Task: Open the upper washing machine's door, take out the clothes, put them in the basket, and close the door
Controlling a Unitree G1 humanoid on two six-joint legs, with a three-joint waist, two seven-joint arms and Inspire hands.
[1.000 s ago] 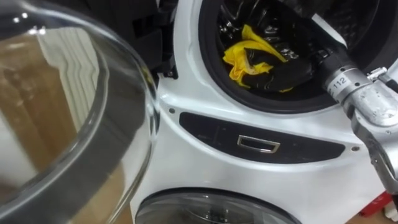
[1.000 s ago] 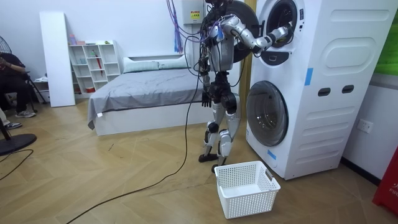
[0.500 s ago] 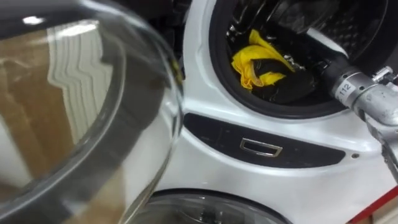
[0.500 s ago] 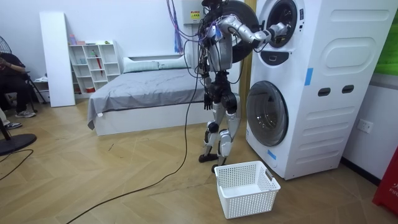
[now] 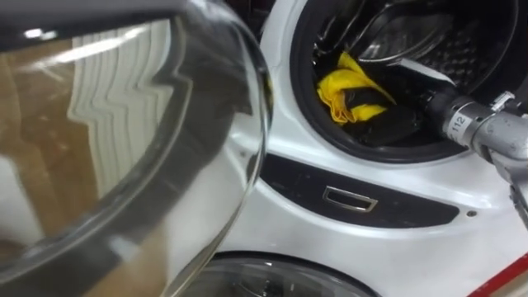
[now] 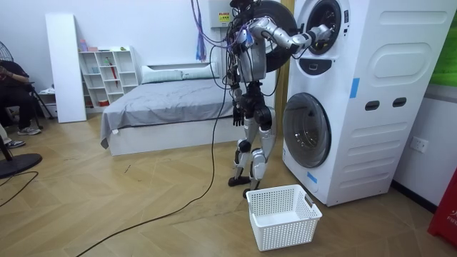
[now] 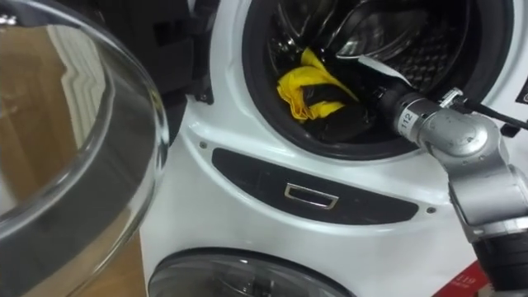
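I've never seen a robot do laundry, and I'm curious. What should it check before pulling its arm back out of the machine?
1. Door out of the way: ok. The glass door is swung open to the left.
2. Hand at the clothing: ok. The right hand is inside the drum, against the yellow cloth.
3. Firm hold on the cloth: cannot tell. The hand is dark and partly covered.
4. Somewhere to drop it: ok. A white basket stands on the floor by the washing machine.
5. Other clothes left inside: cannot tell.
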